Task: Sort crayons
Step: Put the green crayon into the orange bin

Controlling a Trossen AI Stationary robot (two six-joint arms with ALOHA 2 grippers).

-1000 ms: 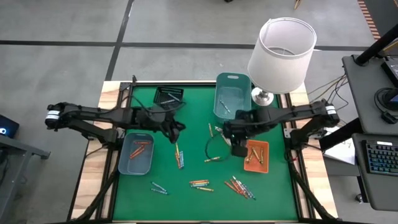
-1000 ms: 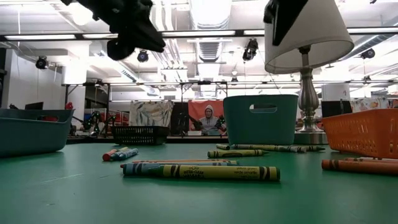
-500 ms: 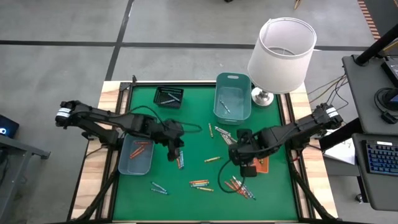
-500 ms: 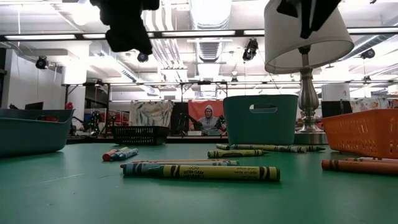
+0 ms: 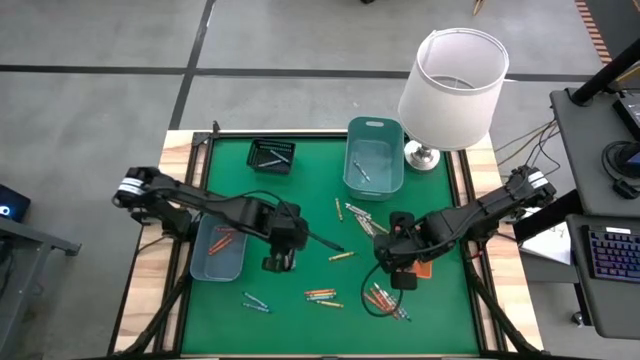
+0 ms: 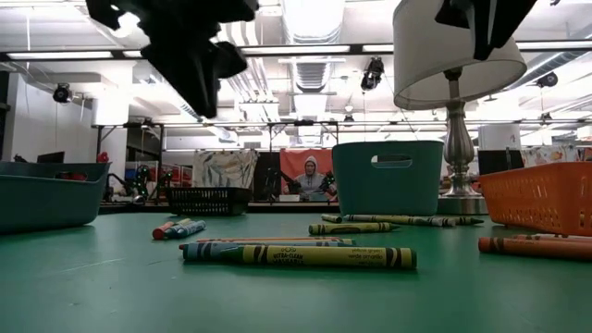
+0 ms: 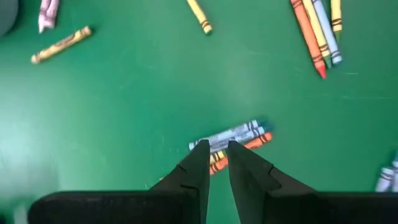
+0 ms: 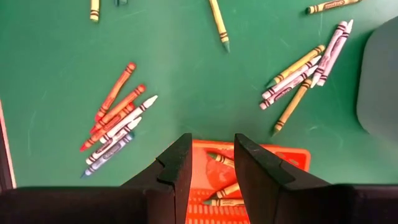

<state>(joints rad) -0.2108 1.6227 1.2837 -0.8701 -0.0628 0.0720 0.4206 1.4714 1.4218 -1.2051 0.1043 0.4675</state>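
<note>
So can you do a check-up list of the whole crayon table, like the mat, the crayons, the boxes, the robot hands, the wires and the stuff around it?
Surface: green mat on a wooden table; no spills seen.
Job's things: loose crayons scattered in small groups on the mat; a few more lie in the orange tray, the blue-grey tray and the teal bin.
Clutter: black basket at the back; table lamp at the back right corner.
Grippers: left gripper nearly closed, empty, over a blue and orange crayon bunch. Right gripper open, empty, over the orange tray.
Cables: wires beside the lamp, off the mat.
Surroundings: person far behind; desk with keyboard on the right.
</note>
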